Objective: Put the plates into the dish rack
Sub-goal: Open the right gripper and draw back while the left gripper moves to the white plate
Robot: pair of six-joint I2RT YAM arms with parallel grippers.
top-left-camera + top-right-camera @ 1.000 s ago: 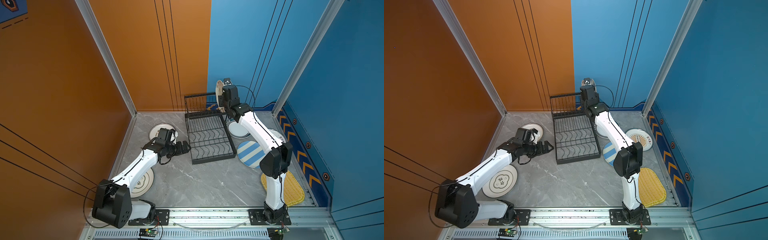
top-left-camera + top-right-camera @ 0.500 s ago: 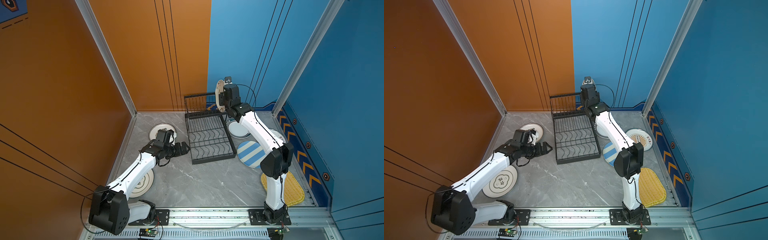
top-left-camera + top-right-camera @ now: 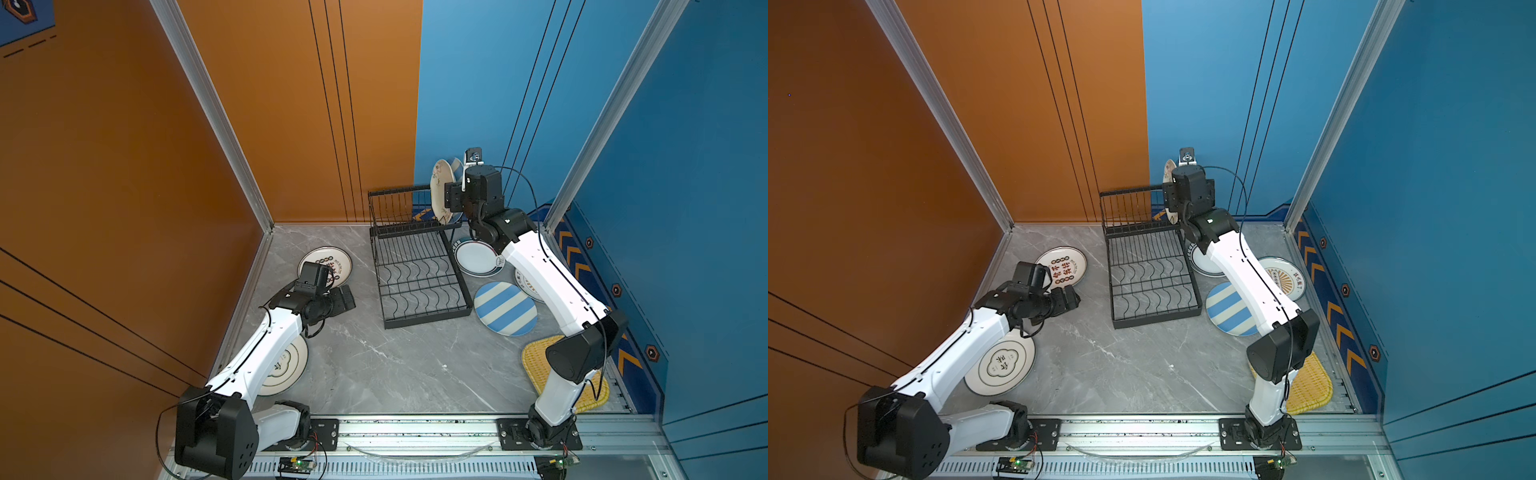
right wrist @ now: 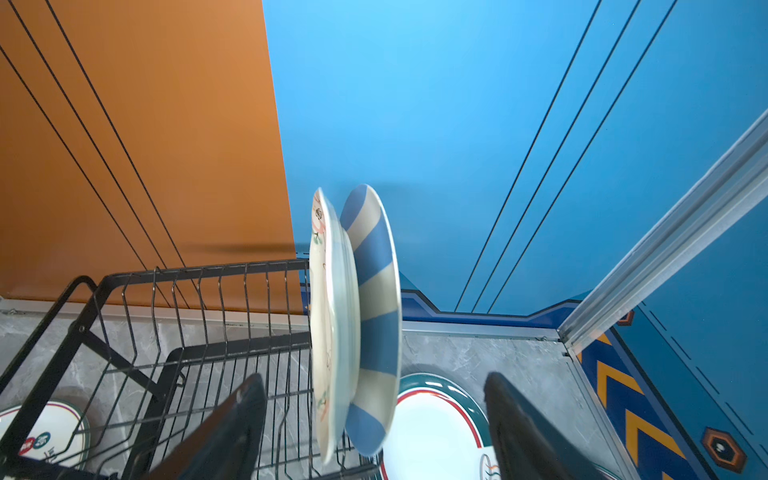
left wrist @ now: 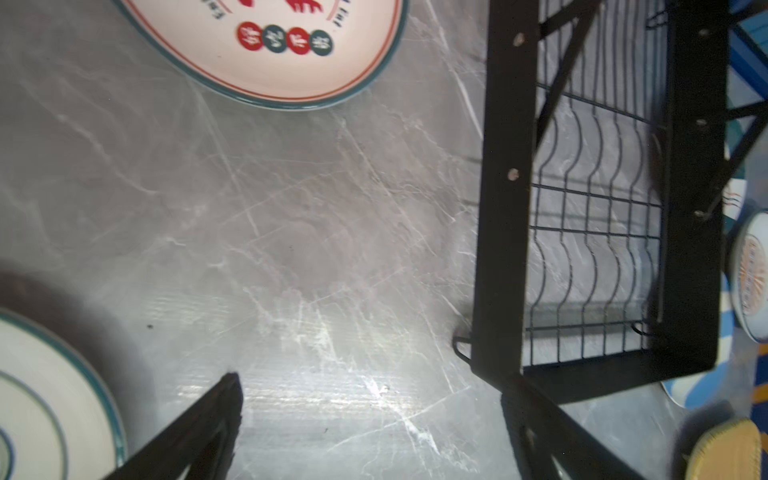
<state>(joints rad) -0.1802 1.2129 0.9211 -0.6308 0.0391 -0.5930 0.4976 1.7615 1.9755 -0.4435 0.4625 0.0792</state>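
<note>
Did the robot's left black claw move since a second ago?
Yes. The left gripper pulled back a little from the black wire dish rack, toward the orange wall, widening the gap between them.

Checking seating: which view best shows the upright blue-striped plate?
Right wrist view: the upright blue-and-cream striped round plate stands close, unblocked. In a top view only a sliver shows; left wrist view, nothing.
</note>
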